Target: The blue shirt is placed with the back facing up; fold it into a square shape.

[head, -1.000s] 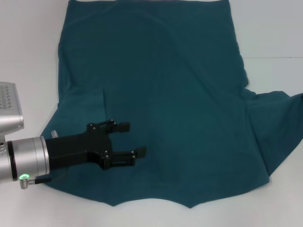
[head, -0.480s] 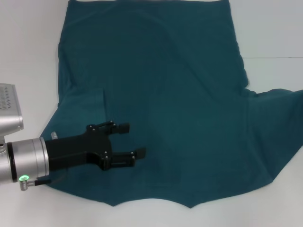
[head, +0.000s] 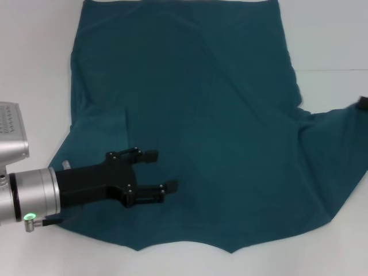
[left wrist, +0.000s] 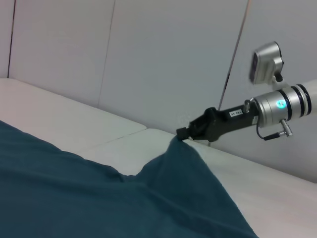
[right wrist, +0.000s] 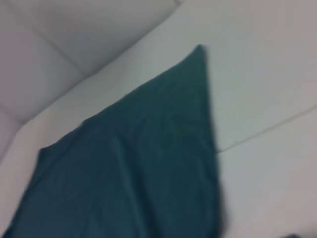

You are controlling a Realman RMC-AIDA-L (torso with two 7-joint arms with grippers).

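The blue shirt [head: 201,126] lies spread across the white table, its hem at the far side and its neckline near me. My left gripper [head: 164,170] hovers open over the shirt's near left part, with nothing between its fingers. At the right edge, only the black tip of my right gripper [head: 362,103] shows, at the right sleeve. The left wrist view shows that right gripper [left wrist: 181,135] shut on the sleeve's tip, lifting it into a peak above the table. In the right wrist view the shirt [right wrist: 138,173] covers the lower left part of the frame, and no fingers appear.
The white table [head: 34,57] shows bare at the left, along the near edge and at the far right, where a seam line runs across it. Pale wall panels [left wrist: 163,54] stand behind the table.
The right sleeve's outer edge has risen and been drawn toward the left. The right gripper's tip now shows at the picture's edge. The left arm has stayed put.
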